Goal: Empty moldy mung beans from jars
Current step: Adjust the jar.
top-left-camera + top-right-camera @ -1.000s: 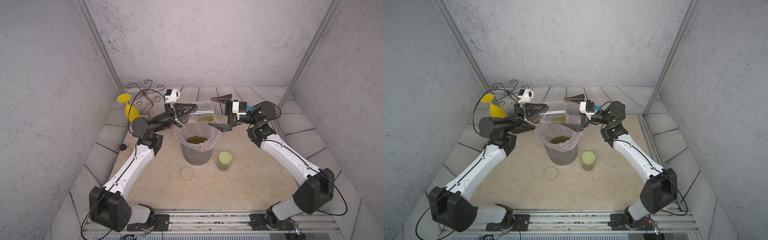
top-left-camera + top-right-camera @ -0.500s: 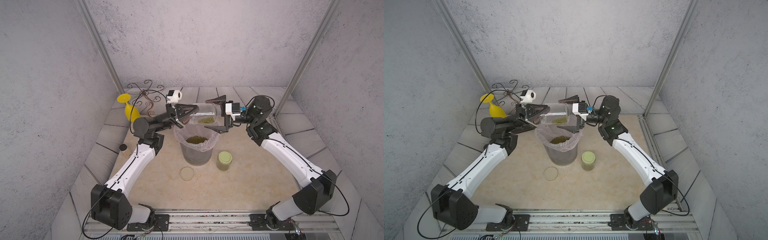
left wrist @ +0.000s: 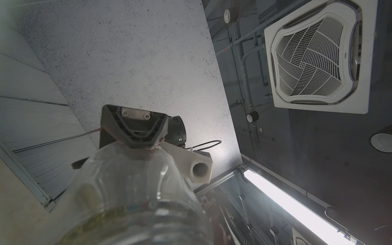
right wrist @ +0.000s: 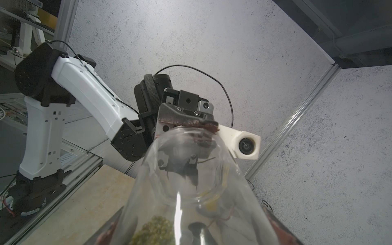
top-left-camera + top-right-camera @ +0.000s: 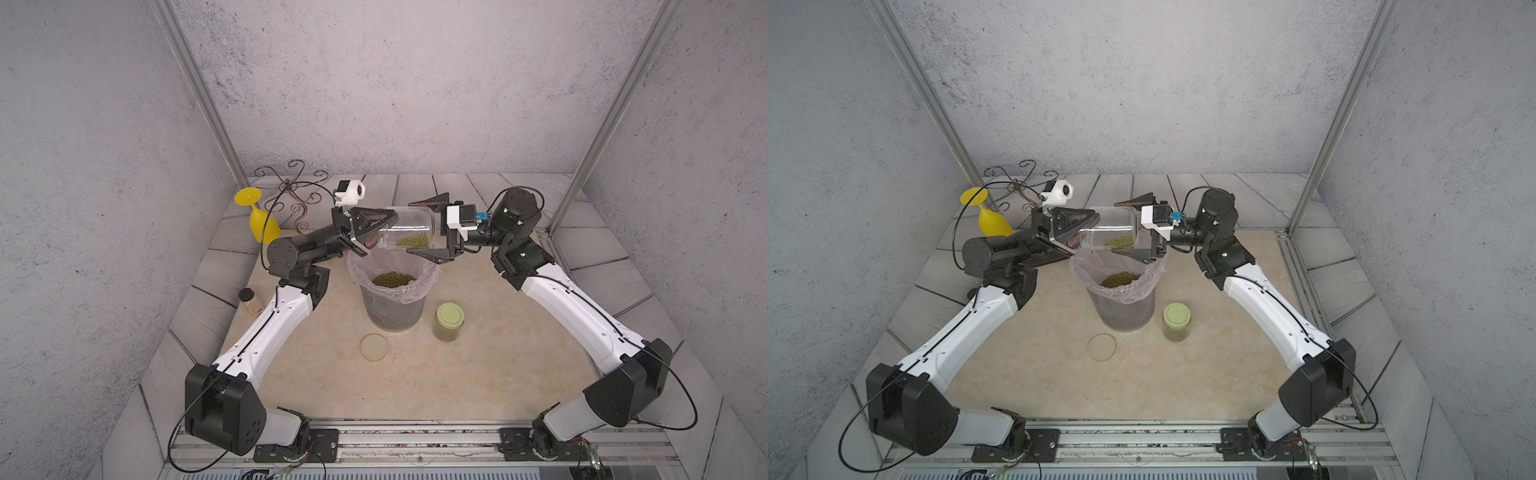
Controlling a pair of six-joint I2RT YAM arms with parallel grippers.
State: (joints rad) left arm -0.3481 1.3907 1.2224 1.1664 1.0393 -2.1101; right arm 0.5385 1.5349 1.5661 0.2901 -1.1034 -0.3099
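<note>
A clear glass jar (image 5: 409, 226) without a lid lies on its side in the air above the grey bin (image 5: 392, 311). A small heap of mung beans (image 5: 412, 241) rests near its base. My left gripper (image 5: 374, 232) is shut on its mouth end. My right gripper (image 5: 419, 227) has a finger above and a finger below the jar's base, close against the glass; contact is unclear. In the right wrist view the jar (image 4: 191, 180) fills the space between my fingers. More mung beans (image 5: 392, 279) lie in the bin. The other jar (image 5: 449, 322), green-lidded, stands right of the bin.
A beige lid (image 5: 374, 347) lies flat on the table in front of the bin. A small bottle with a black cap (image 5: 249, 301) stands at the left by my left arm. A yellow glass (image 5: 259, 224) and a wire stand (image 5: 291, 195) are at the back left.
My right arm has moved left, and its jaws now straddle the jar's base and have narrowed a little. My left gripper still holds the jar above the bin.
</note>
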